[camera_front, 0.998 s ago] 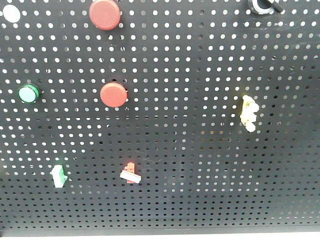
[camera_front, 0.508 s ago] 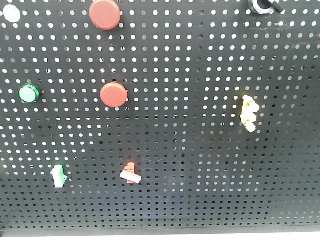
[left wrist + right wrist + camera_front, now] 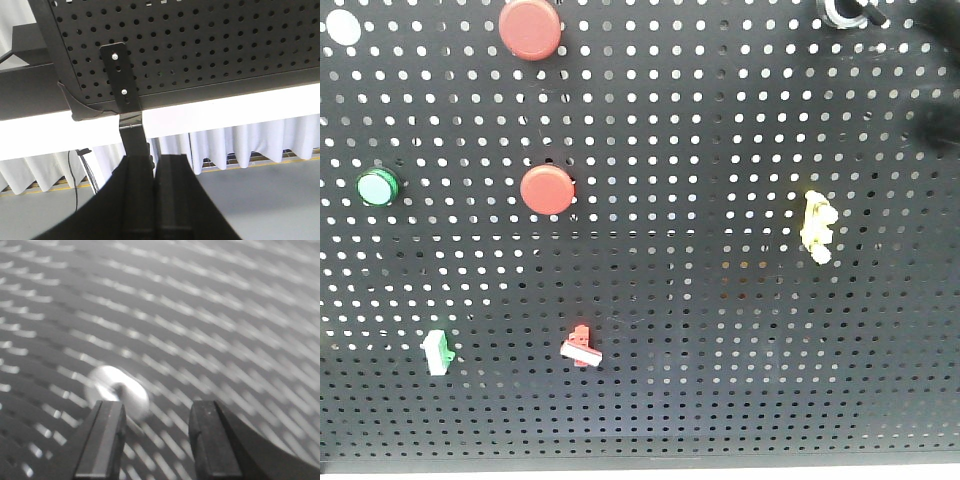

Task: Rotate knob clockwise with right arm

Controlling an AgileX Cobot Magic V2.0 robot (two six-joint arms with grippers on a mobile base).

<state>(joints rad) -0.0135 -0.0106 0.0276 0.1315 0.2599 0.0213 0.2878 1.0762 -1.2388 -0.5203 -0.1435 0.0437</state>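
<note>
A: Black right gripper [image 3: 157,440]?
B: Spread wide, empty, facing the black perforated board [image 3: 225,315]. The small black silver-collared knob [image 3: 117,390] is blurred just beyond it, at the board's top right.
A: Black left gripper [image 3: 154,200]?
B: Clenched, empty, under the board's edge.

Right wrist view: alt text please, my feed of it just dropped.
The right gripper is open, its two dark fingers poking up from the bottom edge toward a motion-blurred perforated panel. The knob, a blurred silver disc with a dark centre, sits just above the image-left finger, left of the gap and not between the fingers.
</note>
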